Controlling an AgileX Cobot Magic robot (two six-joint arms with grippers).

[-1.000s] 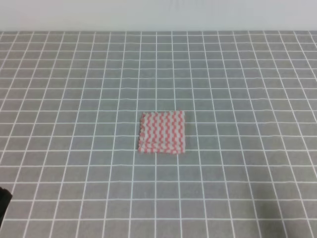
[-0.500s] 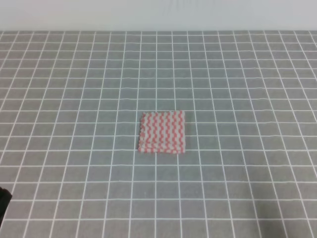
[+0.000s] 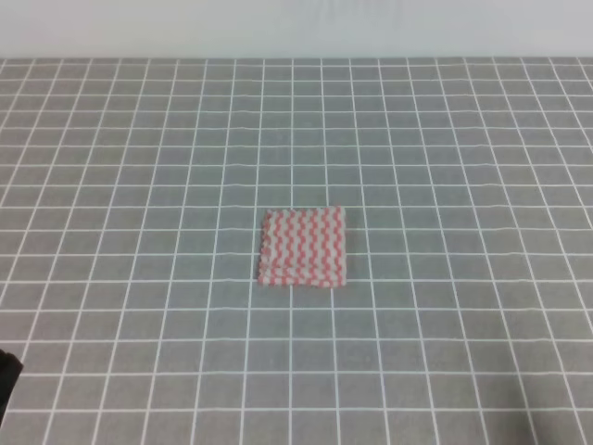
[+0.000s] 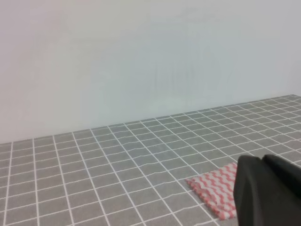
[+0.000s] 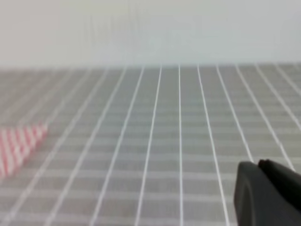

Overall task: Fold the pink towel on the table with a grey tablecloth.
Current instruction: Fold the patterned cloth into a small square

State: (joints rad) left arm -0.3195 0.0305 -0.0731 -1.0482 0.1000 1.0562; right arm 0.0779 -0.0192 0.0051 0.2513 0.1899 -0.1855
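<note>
Exterior high view: the pink towel [image 3: 303,247] lies flat near the middle of the worktop with a grey tablecloth [image 3: 445,167], a compact, roughly square patch with layered edges visible along its near and left sides. Nothing touches it. A dark part of the left arm [image 3: 7,375] shows only at the lower left edge of this view, well apart from the towel.

Left wrist view: the left gripper [image 4: 268,190] appears as a dark block at the lower right corner, its fingers pressed together with only a thin seam between them; a corner of the towel lies on the cloth just beside it in the picture.

Right wrist view: the right gripper [image 5: 267,193] likewise shows dark fingers drawn close together, holding nothing, with the blurred towel at the far left edge.

A pale wall [image 4: 141,56] rises behind the worktop.
</note>
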